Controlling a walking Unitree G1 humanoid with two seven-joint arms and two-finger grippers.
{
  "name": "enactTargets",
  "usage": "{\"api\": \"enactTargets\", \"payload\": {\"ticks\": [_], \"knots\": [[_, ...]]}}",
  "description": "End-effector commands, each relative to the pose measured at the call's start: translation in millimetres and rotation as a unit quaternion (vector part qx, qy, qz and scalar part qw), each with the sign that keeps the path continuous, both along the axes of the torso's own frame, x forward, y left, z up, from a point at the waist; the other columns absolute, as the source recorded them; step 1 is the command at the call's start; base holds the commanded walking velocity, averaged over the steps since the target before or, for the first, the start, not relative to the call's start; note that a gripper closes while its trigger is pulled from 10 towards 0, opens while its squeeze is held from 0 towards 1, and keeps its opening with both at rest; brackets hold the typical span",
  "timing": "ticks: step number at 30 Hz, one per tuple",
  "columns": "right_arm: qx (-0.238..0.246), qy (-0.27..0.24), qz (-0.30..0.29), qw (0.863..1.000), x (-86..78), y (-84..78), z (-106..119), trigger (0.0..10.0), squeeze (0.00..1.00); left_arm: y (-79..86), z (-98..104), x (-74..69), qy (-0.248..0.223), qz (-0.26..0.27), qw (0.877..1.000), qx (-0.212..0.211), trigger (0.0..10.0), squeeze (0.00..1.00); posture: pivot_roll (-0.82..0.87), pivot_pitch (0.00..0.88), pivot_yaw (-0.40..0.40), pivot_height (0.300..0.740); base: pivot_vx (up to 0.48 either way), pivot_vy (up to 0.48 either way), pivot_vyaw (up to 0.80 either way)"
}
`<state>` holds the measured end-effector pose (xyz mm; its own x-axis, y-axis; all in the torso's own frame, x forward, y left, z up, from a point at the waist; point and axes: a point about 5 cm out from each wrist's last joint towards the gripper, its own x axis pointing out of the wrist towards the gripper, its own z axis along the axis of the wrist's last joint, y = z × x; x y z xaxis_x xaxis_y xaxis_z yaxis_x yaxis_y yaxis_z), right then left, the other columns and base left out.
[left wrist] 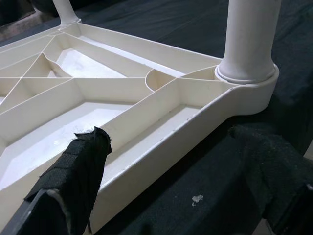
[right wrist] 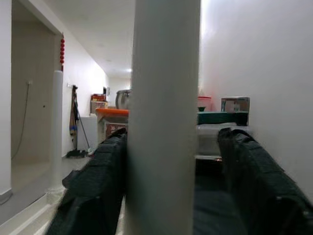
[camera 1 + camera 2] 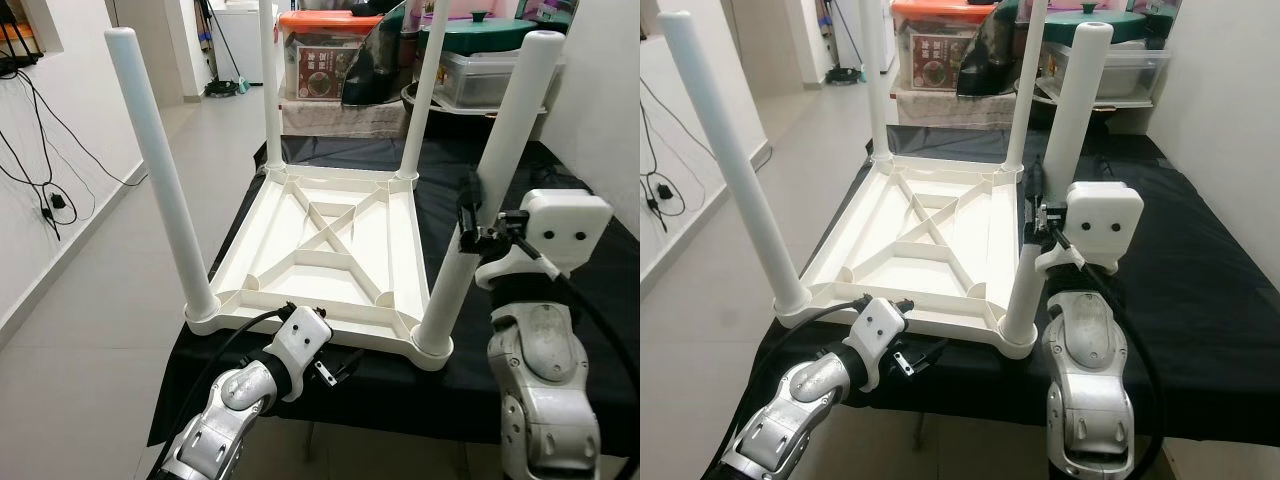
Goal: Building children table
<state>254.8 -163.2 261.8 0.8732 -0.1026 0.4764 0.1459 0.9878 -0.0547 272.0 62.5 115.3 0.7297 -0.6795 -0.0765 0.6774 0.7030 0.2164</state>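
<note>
A white plastic children's table [image 3: 320, 235] lies upside down on a black-draped worktop [image 3: 600, 290], with all its white legs pointing up. My right gripper [image 3: 468, 215] is at mid height of the near right leg [image 3: 505, 140]. In the right wrist view this leg [image 2: 164, 122] runs between the black fingers [image 2: 98, 186]; one finger touches it and a gap shows at the other, so the gripper is open. My left gripper [image 3: 335, 370] is open at the tabletop's near rim [image 1: 161, 142], one finger above the ribbed underside, the other over the cloth.
The near left leg [image 3: 160, 170] stands near the worktop's left edge. Storage boxes and a pot [image 3: 325, 55] crowd the far end. Cables [image 3: 50, 200] hang on the left wall above bare floor. A white wall runs close on the right.
</note>
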Motion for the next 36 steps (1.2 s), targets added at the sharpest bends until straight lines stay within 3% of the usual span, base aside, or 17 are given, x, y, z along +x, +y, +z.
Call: {"api": "enactTargets", "payload": {"ticks": [1, 10, 16, 18, 22, 24, 25, 27, 28, 29, 30, 31, 32, 33, 34, 35, 36], "knots": [[0.011, 0.014, -0.008, 1.0, 2.9, -3.0, -3, 0.0, 0.0, 1.7, -1, -2.0, -0.001, 0.0, 1.0, 0.003, 10.0, 0.0, 0.05, 0.0, -0.036, 0.74, 0.0, 0.0, 0.0], [0.095, 0.045, -0.038, 0.994, 18.7, -21.4, -4, 0.0, 0.0, -11.4, 21, -16.8, -0.082, -0.053, 0.995, -0.008, 10.0, 0.0, 0.06, 0.0, -0.046, 0.74, 0.0, 0.0, 0.0], [0.15, 0.052, -0.041, 0.986, 30.5, -31.0, -2, 0.0, 0.0, -13.7, 22, -19.9, -0.087, -0.062, 0.994, -0.006, 10.0, 0.0, 0.06, 0.0, -0.042, 0.74, 0.0, 0.0, 0.0], [0.248, 0.065, -0.038, 0.966, 48.0, -44.4, -3, 0.0, 0.0, -13.6, 22, -21.5, -0.084, -0.064, 0.994, -0.005, 10.0, 0.0, 0.07, 0.0, -0.041, 0.74, 0.0, 0.0, 0.0], [0.295, 0.069, -0.03, 0.952, 55.8, -49.8, -5, 0.0, 0.0, -13.5, 22, -22.3, -0.083, -0.065, 0.994, -0.004, 10.0, 0.0, 0.07, 0.0, -0.041, 0.74, 0.0, 0.0, 0.0], [0.342, 0.07, -0.02, 0.937, 64.2, -55.9, -6, 0.0, 0.0, -12.6, 22, -23.4, -0.083, -0.066, 0.994, -0.004, 10.0, 0.0, 0.09, 0.0, -0.047, 0.74, 0.0, 0.0, 0.0], [0.404, 0.07, -0.01, 0.912, 75.4, -66.6, -9, 0.0, 0.0, -10.9, 22, -25.7, -0.08, -0.066, 0.995, -0.002, 10.0, 0.0, 0.1, 0.0, -0.044, 0.74, 0.0, 0.0, 0.0], [0.404, 0.07, -0.01, 0.912, 75.4, -66.6, -9, 0.0, 0.0, -10.9, 22, -25.7, -0.08, -0.066, 0.995, -0.002, 10.0, 0.0, 0.1, 0.0, -0.044, 0.74, 0.0, 0.0, 0.0], [0.457, 0.069, -0.01, 0.887, 82.4, -74.9, -14, 0.0, 0.0, -9.1, 22, -28.6, -0.079, -0.067, 0.995, 0.0, 10.0, 0.0, 0.11, 0.0, -0.044, 0.74, 0.0, 0.0, 0.0], [0.543, 0.079, -0.016, 0.836, 92.2, -85.8, -32, 0.0, 0.0, -6.3, 22, -33.6, -0.074, -0.071, 0.995, 0.005, 10.0, 0.0, 0.12, 0.0, -0.035, 0.74, 0.0, 0.0, 0.0], [0.543, 0.079, -0.016, 0.836, 92.2, -85.8, -32, 0.0, 0.0, -6.3, 22, -33.6, -0.074, -0.071, 0.995, 0.005, 10.0, 0.0, 0.12, 0.0, -0.035, 0.74, 0.0, 0.0, 0.0], [0.578, 0.082, -0.015, 0.812, 95.3, -87.7, -43, 0.0, 0.0, -5.3, 22, -35.3, -0.072, -0.073, 0.995, 0.007, 10.0, 0.0, 0.12, 0.0, -0.035, 0.74, 0.0, 0.0, 0.0], [0.578, 0.082, -0.015, 0.812, 95.3, -87.7, -43, 0.0, 0.0, -5.3, 22, -35.3, -0.072, -0.073, 0.995, 0.007, 10.0, 0.0, 0.12, 0.0, -0.035, 0.74, 0.0, 0.0, 0.0], [0.617, 0.091, -0.026, 0.781, 97.7, -88.7, -60, 0.0, 0.0, -4.0, 22, -36.9, -0.069, -0.076, 0.995, 0.009, 10.0, 0.0, 0.14, 0.0, -0.033, 0.74, 0.0, 0.0, 0.0], [0.617, 0.091, -0.026, 0.781, 97.7, -88.7, -60, 0.0, 0.0, -4.0, 22, -36.9, -0.069, -0.076, 0.995, 0.009, 10.0, 0.0, 0.14, 0.0, -0.033, 0.74, 0.0, 0.0, 0.0], [0.652, 0.103, -0.038, 0.75, 99.4, -86.5, -78, 0.0, 0.0, -2.3, 21, -38.5, -0.067, -0.079, 0.995, 0.012, 10.0, 0.0, 0.14, 0.0, -0.027, 0.74, 0.0, 0.0, 0.0], [0.652, 0.103, -0.038, 0.75, 99.4, -86.5, -78, 0.0, 0.0, -2.3, 21, -38.5, -0.067, -0.079, 0.995, 0.012, 10.0, 0.0, 0.14, 0.0, -0.027, 0.74, 0.0, 0.0, 0.0]]}}
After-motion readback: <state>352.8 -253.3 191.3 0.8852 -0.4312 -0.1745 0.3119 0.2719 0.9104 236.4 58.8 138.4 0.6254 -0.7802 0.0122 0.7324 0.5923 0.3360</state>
